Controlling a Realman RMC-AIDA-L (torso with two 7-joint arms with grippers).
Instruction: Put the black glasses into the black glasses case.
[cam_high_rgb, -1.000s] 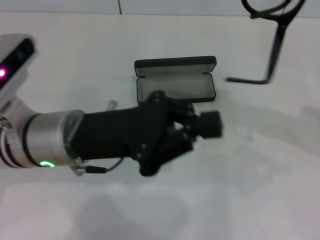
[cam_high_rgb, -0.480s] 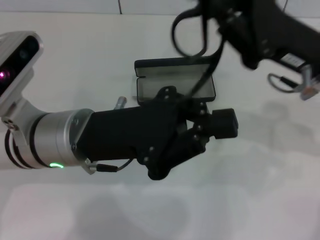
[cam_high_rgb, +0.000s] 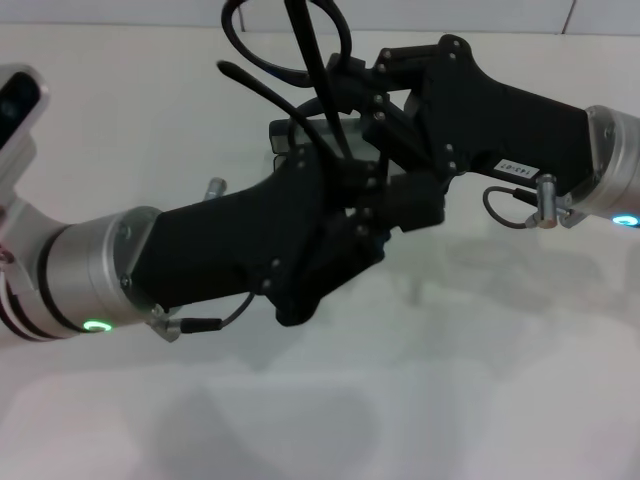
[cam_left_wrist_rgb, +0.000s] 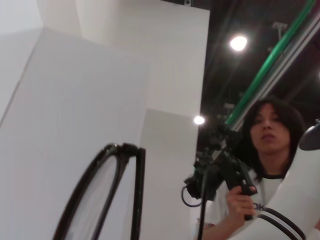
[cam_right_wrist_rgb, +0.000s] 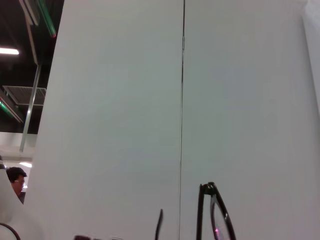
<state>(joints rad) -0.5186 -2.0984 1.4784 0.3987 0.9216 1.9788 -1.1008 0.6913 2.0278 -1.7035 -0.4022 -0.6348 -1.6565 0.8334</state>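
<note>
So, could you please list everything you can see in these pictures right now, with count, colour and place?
black glasses: one, black frame, held up in the air above the case, over the far middle of the table; also seen from below in the left wrist view.
black glasses case: one, black, on the table, mostly hidden behind the two arms.
table: one, white, under everything.
wall panels: white, behind the work area.
people: two, dark hair, one in a white top, holding a black camera rig, in the background.
left gripper: one, black, over the middle of the table, in front of the case.
right gripper: one, black, above the case, at the glasses.
</note>
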